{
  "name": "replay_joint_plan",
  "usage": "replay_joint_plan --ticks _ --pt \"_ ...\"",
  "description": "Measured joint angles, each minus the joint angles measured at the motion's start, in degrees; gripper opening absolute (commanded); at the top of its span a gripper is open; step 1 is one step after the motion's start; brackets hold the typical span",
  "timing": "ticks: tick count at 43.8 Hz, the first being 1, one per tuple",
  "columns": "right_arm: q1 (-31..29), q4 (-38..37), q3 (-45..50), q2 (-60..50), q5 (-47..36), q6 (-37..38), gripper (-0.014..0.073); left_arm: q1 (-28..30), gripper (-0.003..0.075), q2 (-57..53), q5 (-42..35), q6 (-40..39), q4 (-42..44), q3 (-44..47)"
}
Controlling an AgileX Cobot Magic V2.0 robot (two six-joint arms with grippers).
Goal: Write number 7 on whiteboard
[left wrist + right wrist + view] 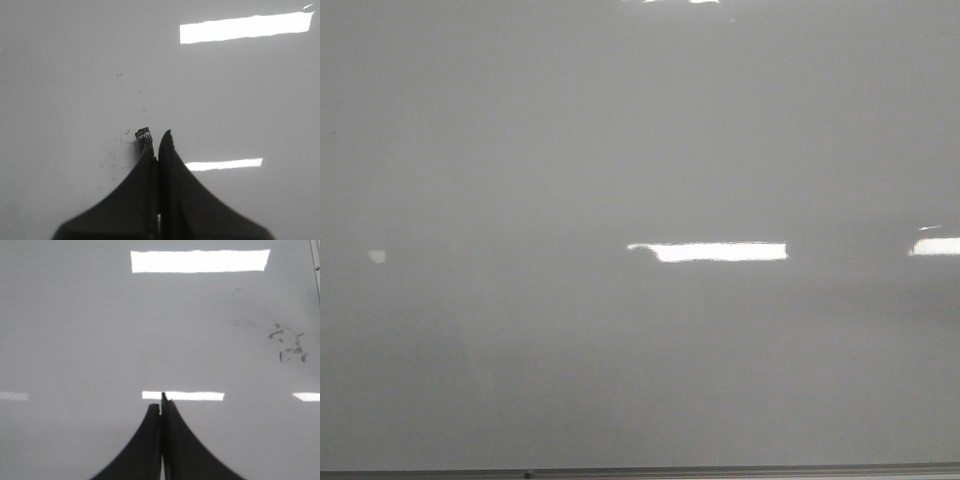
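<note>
The whiteboard (620, 150) fills the front view as a glossy grey-white sheet, bare of any marker line, with a thin metal edge strip (720, 470) along its lower border and bright light reflections (720, 252) across its middle; no arm shows in that view. The number 7 is not on the board yet, so the writing has not begun. In the left wrist view the left gripper (156, 145) has its fingers pressed together, and a small dark block with white lettering (144, 135) juts out beside the fingertips; it looks like the end of a marker pinched between them, though the body is hidden and I cannot be sure. The right gripper (161, 402) is pressed together with nothing visible between its fingers, poised over the board near some faint grey smudges (290, 342). The board looks rigid and very slick, so a tip should glide easily yet skid if pushed sideways too hard; light, steady contact seems best. A marker is light and stiff, and a hold near its writing end would give the firmest control of the stroke.
</note>
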Motion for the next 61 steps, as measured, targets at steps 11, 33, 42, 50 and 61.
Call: replay_joint_plan --ticks 11,33,42,50,61 --pt "0.0 0.0 -10.87 0.18 13.3 0.0 -0.0068 0.0 -0.002 0.0 2.72 0.0 -2.24 -6.97" --pt "0.0 1.52 -40.54 23.67 38.74 0.0 -0.0068 0.0 -0.002 16.12 31.79 0.0 -2.58 -36.15" --pt "0.57 2.12 -44.3 31.25 44.95 0.0 -0.0068 0.0 -0.002 21.92 36.28 0.0 -2.58 -37.48" --pt "2.34 2.28 -44.3 34.56 44.69 0.0 -0.0068 0.0 -0.002 25.29 38.14 0.0 -2.58 -37.38" --pt "2.35 0.57 -44.33 37.84 44.46 -0.81 -0.0065 0.0 -0.002 27.68 38.87 0.0 -2.58 -37.38"
